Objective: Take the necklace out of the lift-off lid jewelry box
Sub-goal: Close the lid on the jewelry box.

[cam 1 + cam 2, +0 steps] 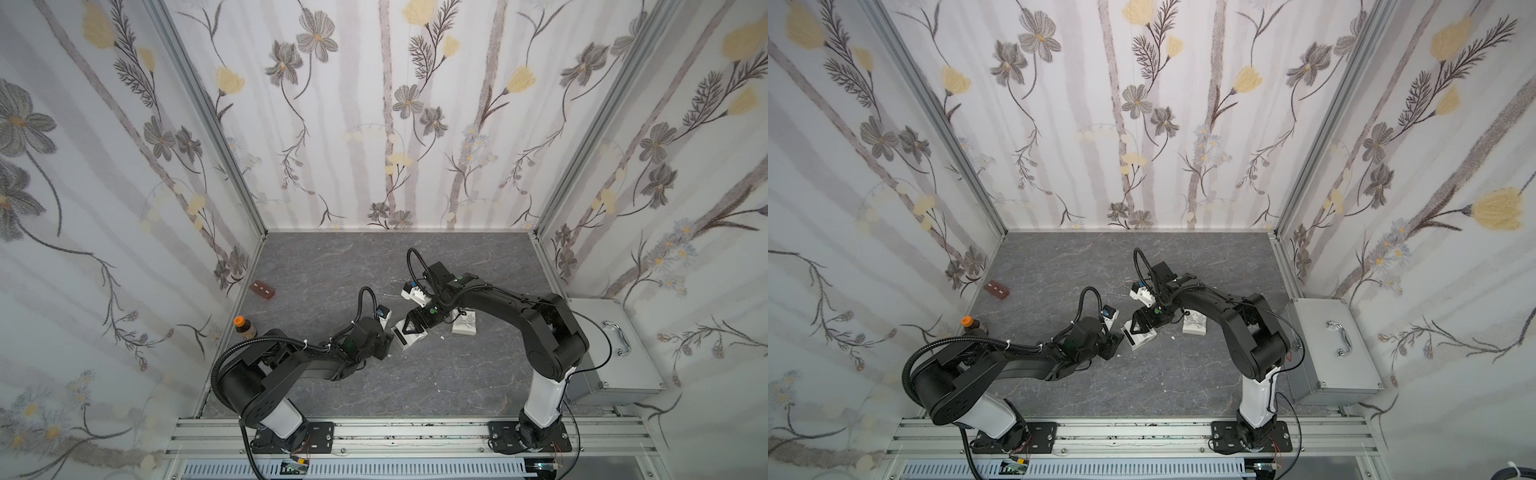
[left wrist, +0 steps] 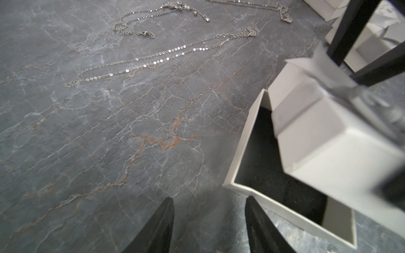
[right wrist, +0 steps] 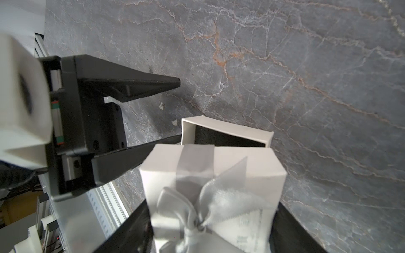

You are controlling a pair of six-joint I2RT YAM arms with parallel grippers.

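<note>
The white jewelry box base [image 2: 245, 188] with black lining stands open on the table, seen in both top views [image 1: 405, 338] [image 1: 1136, 338]. My right gripper [image 3: 213, 201] is shut on its white lid [image 3: 219, 166] with a grey ribbon bow, held just above the base. My left gripper [image 2: 209, 200] is open beside the base's corner, one finger [image 2: 254, 214] against the outer wall. Silver necklace chains [image 2: 153, 59] lie spread on the table beyond the box. No chain shows on the visible lining; the lid hides part of it.
A second white box with a bow [image 1: 464, 326] sits under the right arm. A brown bottle with an orange cap [image 1: 244, 326] and a brown block [image 1: 262, 289] stand at the left wall. A metal case [image 1: 611, 345] lies at the right edge.
</note>
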